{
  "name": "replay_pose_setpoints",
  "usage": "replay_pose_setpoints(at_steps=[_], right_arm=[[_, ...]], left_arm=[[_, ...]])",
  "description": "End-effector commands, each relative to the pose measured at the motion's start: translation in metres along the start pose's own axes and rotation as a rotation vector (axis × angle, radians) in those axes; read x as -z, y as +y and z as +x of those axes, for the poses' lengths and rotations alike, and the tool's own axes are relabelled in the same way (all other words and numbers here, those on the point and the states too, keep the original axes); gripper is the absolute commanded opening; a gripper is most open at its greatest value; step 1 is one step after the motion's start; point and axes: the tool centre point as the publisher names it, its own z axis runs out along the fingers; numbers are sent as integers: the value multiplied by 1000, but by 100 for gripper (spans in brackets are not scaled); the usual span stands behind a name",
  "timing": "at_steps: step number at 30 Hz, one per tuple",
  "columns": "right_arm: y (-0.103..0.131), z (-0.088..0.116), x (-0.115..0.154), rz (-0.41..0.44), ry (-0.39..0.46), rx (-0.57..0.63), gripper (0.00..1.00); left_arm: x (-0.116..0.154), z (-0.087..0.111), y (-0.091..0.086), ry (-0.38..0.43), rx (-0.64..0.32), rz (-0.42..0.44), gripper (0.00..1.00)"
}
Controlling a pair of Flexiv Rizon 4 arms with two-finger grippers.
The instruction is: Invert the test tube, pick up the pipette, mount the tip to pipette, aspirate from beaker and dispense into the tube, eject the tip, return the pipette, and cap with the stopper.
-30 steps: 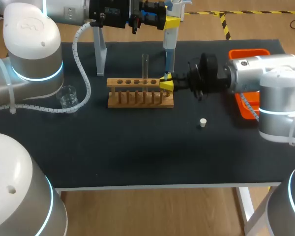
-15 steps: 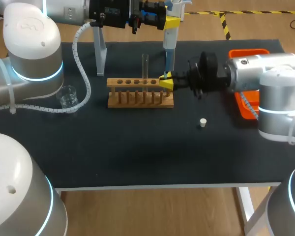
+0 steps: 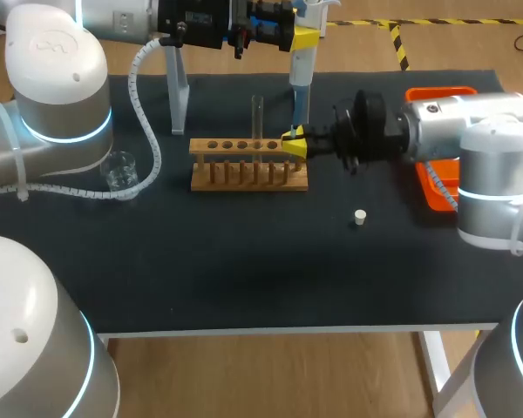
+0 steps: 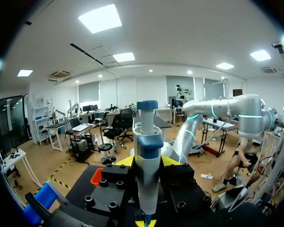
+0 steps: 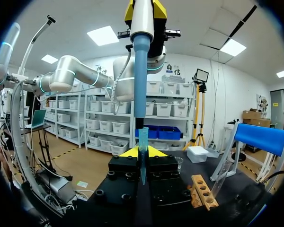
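— One pipette (image 3: pixel 300 65): where is it?
— Upright over the desk's (image 3: pixel 244 261) far edge, its body clenched in the left jaws.
— And the right jaws?
— Nearly closed, pinching the tip (image 5: pixel 143 146) upright, its mouth right at the pipette's nose, by the rack's (image 3: pixel 248 165) right end.
— The test tube (image 3: pixel 256 117)?
— Standing in the rack. The stopper (image 3: pixel 359 217) lies loose between the rack and the desk's right edge, and the beaker (image 3: pixel 120 170) is near the left edge.

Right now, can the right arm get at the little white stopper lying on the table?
Probably not yet. The stopper lies in the open near the right arm, nothing over it, but that arm's jaws are shut on the pipette tip.
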Motion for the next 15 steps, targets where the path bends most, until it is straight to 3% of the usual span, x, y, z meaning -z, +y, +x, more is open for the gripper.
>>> replay_pose_setpoints(at_steps=[1,15], right_arm=[[1,2,1,0,-4,-1,0],[1,4,2,-5,-6,1,0]], left_arm=[[1,0,1,1,1,-3,0],[1,0,1,1,1,-3,0]])
